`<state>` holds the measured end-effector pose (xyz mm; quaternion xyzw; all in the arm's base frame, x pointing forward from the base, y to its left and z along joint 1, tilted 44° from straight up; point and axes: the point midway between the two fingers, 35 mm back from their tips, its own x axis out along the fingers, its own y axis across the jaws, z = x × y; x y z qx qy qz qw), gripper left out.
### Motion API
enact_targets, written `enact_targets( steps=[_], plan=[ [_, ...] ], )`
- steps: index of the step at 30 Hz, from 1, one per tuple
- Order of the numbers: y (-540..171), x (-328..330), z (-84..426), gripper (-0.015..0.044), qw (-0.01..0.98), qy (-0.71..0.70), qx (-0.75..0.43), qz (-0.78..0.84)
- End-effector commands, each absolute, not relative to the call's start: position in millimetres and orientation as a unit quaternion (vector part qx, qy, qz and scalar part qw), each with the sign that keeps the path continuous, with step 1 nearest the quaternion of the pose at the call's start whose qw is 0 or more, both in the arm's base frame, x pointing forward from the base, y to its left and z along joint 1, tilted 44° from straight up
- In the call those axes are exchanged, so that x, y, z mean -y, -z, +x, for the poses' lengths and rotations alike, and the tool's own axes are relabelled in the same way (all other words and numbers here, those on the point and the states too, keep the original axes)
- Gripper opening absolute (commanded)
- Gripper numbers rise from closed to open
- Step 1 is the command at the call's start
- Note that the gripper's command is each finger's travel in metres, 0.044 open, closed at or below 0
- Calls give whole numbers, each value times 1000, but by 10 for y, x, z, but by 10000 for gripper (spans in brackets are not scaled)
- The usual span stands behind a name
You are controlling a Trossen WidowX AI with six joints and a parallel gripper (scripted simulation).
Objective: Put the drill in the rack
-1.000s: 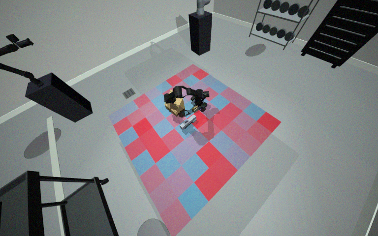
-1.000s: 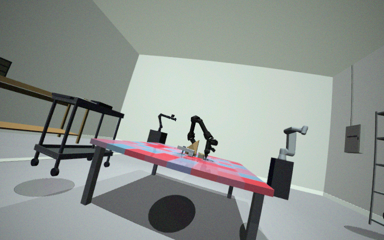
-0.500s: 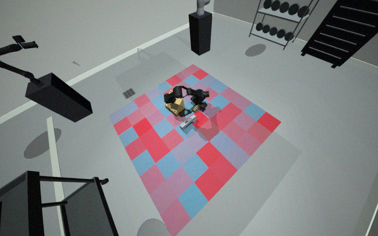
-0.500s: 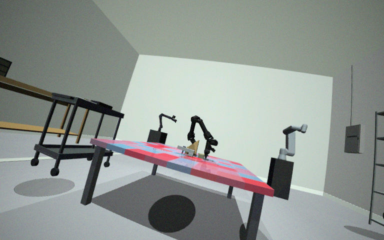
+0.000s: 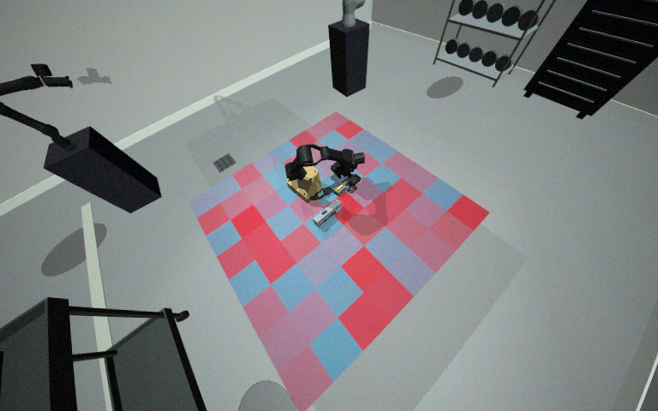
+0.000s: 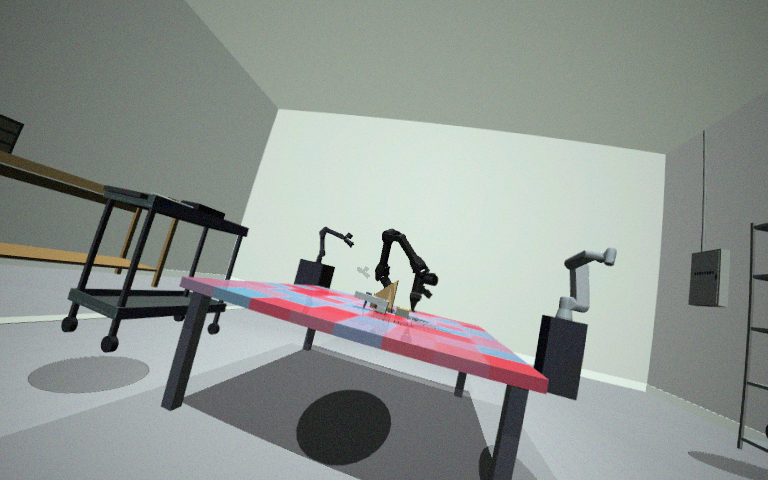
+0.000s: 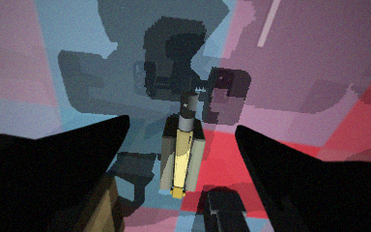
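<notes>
My gripper is wide open and empty. Its fingers stand on either side of a short grey round bar. That bar continues into a yellow bar, which runs between two grey walls of a low holder. I cannot tell from its looks whether this piece is the key or the drill. A long light grey block with a dark slot stands nearby, towards the lower left in the top view. The rack cannot be told apart for certain.
A tan block stands at the arm's base, close to the long grey block. A dark blocky end shows low in the wrist view. The chequered table carries strong arm shadows.
</notes>
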<state>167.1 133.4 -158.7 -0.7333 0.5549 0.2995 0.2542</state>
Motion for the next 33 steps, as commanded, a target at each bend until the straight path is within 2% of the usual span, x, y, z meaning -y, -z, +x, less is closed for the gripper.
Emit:
enact_targets(
  steps=[1, 10, 16, 21, 26, 33],
  plan=[
    [1464, -1462, 1648, 440, 261, -300, -556, -730],
    [1407, -1612, 1554, 440, 277, -311, -561, -715],
    [1795, -1949, 992, 440, 423, -419, -603, -530],
    [1794, -2319, 507, 440, 475, -522, -616, -350],
    [1467, -2586, 25, 440, 450, -626, -612, -175],
    [835, -2590, -458, 440, 347, -728, -591, -21]
  ],
)
